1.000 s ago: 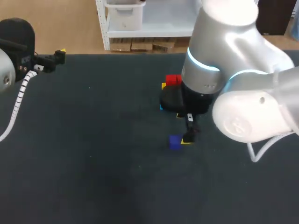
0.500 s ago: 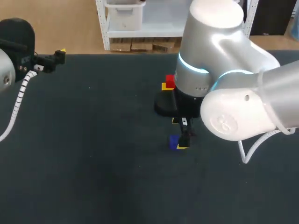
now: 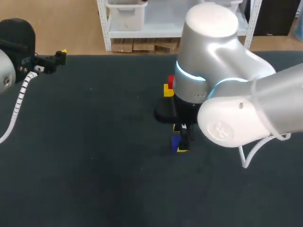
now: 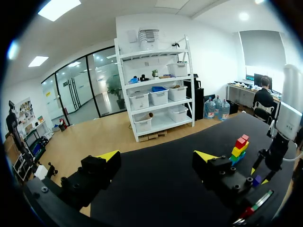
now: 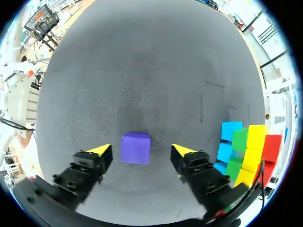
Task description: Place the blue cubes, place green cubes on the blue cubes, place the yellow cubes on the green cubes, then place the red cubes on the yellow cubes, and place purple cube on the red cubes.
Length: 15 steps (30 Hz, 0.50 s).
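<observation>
The head view hides most of the stack (image 3: pixel 168 86). The bulky right arm (image 3: pixel 227 109) stands in front of it, and only a red cube (image 3: pixel 171 81) and a yellow cube (image 3: pixel 167 90) under it show past the arm. The right wrist view shows more of the stack (image 5: pixel 244 149). It is blue at the table (image 5: pixel 142 71), then green, then yellow, with red on top, and at least two cubes sit side by side in the lower layers.

That view also shows the purple cube (image 5: pixel 136 147) lying flat on the table near the stack, a bare strip apart from it. The cube sits between the spread fingers of the right gripper (image 5: pixel 141 150), with a gap on each side, so neither yellow tip touches it. In the head view the gripper (image 3: pixel 180 138) half covers the cube (image 3: pixel 176 143).

The left wrist view sees the stack (image 4: pixel 239 150) from the side as an upright tower, with the right arm (image 4: pixel 286 113) and the cube (image 4: pixel 257 180) just beside it.

The right arm comes in past the stack with its wrist pointing straight down at the table. The left arm (image 3: pixel 14 47) is well away from the stack at the table's edge. The left gripper (image 4: pixel 156 156) is held level and faces out over the table's edge toward the white shelf, its fingers wide apart and holding nothing
</observation>
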{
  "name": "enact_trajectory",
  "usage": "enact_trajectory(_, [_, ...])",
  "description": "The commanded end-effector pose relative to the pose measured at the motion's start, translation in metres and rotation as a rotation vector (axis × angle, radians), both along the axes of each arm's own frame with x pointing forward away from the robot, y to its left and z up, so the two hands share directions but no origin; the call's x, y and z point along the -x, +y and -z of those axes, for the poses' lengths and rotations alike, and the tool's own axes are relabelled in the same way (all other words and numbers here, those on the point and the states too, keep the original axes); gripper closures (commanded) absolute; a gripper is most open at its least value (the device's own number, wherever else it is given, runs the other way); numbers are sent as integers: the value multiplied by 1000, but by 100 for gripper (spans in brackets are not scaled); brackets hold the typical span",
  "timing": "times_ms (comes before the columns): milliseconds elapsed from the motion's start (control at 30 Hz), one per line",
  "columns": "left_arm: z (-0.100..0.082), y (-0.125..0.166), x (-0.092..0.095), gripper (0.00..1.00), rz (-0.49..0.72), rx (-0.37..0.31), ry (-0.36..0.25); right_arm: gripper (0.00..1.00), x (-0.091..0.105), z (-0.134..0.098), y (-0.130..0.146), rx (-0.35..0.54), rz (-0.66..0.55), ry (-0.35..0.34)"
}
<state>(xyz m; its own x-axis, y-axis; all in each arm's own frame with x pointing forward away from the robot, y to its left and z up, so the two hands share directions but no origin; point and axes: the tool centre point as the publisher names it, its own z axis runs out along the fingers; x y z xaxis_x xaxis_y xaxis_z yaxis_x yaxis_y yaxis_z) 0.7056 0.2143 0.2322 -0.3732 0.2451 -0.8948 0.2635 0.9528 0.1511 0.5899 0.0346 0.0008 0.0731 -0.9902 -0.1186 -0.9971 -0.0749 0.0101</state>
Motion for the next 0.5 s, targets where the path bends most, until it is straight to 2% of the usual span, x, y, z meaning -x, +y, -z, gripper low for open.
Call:
enact_trajectory(33, [0,0,1,0,0,1,-1,100,-1,0,0,5,2,-5])
enact_trajectory(267, [0,0,1,0,0,1,-1,100,3,-9,-4,13,-5,-9])
enact_trajectory(500, [0,0,1,0,0,1,-1,100,14,-36,-9,-4,-42,16])
